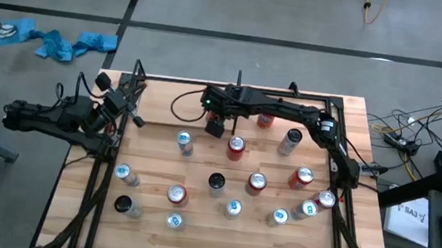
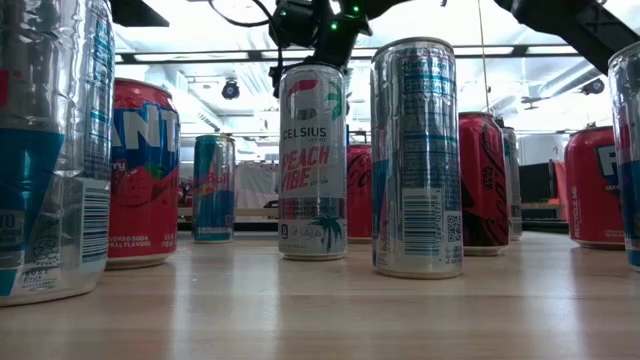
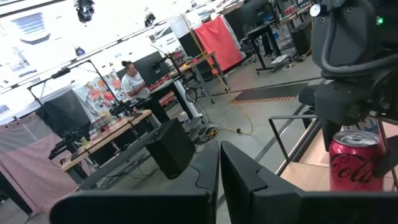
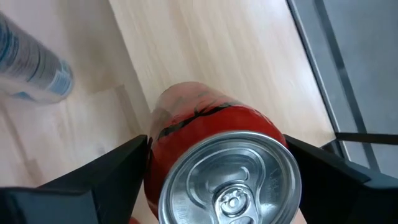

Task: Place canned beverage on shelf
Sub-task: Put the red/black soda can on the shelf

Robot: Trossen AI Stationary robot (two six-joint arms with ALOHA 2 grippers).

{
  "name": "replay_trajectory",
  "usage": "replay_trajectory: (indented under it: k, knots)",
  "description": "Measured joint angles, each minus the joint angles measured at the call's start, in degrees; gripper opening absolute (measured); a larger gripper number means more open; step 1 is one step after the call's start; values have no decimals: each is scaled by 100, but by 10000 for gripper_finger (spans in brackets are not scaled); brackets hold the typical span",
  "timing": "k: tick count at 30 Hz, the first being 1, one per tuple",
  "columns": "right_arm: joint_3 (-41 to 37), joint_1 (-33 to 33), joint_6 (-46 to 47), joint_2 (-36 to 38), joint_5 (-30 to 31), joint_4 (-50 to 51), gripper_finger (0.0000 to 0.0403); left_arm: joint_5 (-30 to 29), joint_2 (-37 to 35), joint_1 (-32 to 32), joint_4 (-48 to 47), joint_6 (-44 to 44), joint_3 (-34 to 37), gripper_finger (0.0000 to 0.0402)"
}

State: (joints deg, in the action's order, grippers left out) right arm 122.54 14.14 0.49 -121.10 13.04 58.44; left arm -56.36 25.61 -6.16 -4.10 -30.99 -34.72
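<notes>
Fourteen or so cans stand loose on your light wood table [image 1: 149, 241], counted from the high view (the tally is approximate, since the arm hides part of the far middle).

Item: right gripper [image 1: 217, 128]. You find it reached across to the far middle of the table, fingers spread wide, one dark finger [image 4: 93, 177] on each side of a red can [image 4: 217, 168]. The right wrist view looks down on that can's silver lid between the fingers, with the can upright on the wood. Whether the pads touch its wall cannot be told from here; they look just clear of it.

Item: red can. It stands on the planks near the far edge, beside the black frame rail [image 4: 323, 62]. In the left wrist view the same can shows black script on red [image 3: 354, 163], under the right arm's dark wrist.

Item: left gripper [image 1: 127, 107]. You see it parked at the table's left far corner by the frame, its fingers [image 3: 193, 180] pressed together, nothing between them.

Item: neighbours. A silver can with a blue lid [image 1: 185, 142] stands just left of the right gripper; a Celsius Peach Vibe can [image 2: 312, 160] faces the low camera.

Item: background. A person sits at a bench [image 3: 132, 81] far behind.
</notes>
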Motion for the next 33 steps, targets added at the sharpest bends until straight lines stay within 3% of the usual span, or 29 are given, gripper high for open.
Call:
replay_trajectory:
  k: [6,24,28,33]
  knots:
    - [2,50,-2,13,7,-129,359,0,0,-1,-7,-1,0,0]
    - [299,46,-338,151,116,-425,361,10,0,1,-25,-1,0,0]
    - [592,8,-350,190,96,-274,346,34,2,-1,-26,-1,0,0]
    - [906,-25,-295,195,25,113,297,35,2,0,-28,-1,2,0]
